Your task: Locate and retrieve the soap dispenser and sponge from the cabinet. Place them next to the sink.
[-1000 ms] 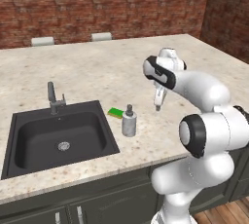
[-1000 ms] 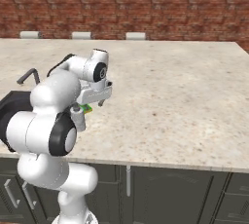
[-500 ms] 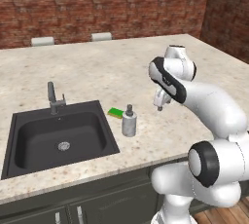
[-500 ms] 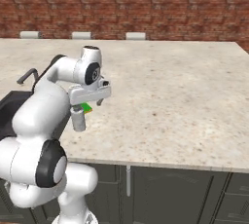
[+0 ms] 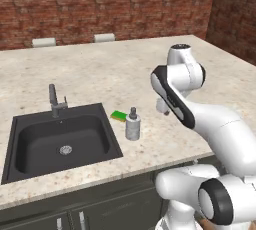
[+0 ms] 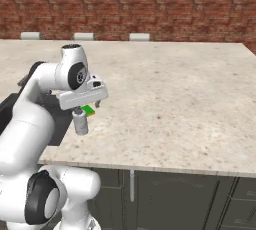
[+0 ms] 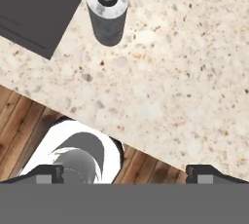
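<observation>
The soap dispenser (image 5: 132, 125), a grey-white marbled bottle with a grey pump, stands upright on the counter just right of the black sink (image 5: 30, 144). The green and yellow sponge (image 5: 119, 116) lies flat right behind it. In the right base view the dispenser (image 6: 80, 123) and sponge (image 6: 89, 110) sit just under the hand. My gripper (image 6: 85, 105) hovers above the counter, slightly right of the dispenser, and touches neither thing. Looking down, the hand view has the dispenser (image 7: 108, 9) at the top, and my gripper (image 7: 124, 174) is open with nothing between its tips. The cabinet is in view under the counter in both base views.
A dark grey faucet (image 5: 55, 102) stands at the sink's back edge. The speckled counter (image 5: 115, 69) stretches wide behind and to the right, up to a brick wall (image 5: 100, 4). The counter's front edge (image 7: 73, 108) and the wooden floor (image 7: 19, 121) lie below the hand.
The arm's upper links have swung and folded, and the hand has edged a little toward the dispenser's side. The dispenser and sponge have stayed in place. The jaws remain wide apart.
</observation>
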Controlling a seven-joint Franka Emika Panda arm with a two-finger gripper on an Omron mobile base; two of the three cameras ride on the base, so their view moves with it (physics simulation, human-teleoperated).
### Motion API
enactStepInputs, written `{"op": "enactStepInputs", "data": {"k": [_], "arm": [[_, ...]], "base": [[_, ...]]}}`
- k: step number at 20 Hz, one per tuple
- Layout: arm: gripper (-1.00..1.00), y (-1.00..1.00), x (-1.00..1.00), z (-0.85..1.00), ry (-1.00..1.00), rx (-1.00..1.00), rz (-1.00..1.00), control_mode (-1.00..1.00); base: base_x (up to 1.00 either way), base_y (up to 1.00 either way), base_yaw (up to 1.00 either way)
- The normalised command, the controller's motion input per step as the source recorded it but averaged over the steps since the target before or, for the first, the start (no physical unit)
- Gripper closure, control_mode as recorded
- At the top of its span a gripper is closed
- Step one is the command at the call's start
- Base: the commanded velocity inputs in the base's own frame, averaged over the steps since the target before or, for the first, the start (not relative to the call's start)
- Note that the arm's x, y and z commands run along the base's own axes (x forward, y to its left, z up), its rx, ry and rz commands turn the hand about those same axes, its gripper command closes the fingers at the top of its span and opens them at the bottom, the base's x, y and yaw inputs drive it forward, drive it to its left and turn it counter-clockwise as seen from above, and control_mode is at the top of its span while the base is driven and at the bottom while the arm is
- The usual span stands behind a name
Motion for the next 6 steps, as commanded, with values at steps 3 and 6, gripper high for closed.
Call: {"op": "enactStepInputs", "data": {"k": [3, 6], "arm": [[-1.0, 0.02, -0.44, 0.08, -0.04, -0.07, -0.21, -1.0], [-1.0, -0.02, -0.54, 0.0, -0.12, 0.0, -0.2, -1.0]], "base": [[0.0, 0.0, 0.0], [0.0, 0.0, 0.0]]}}
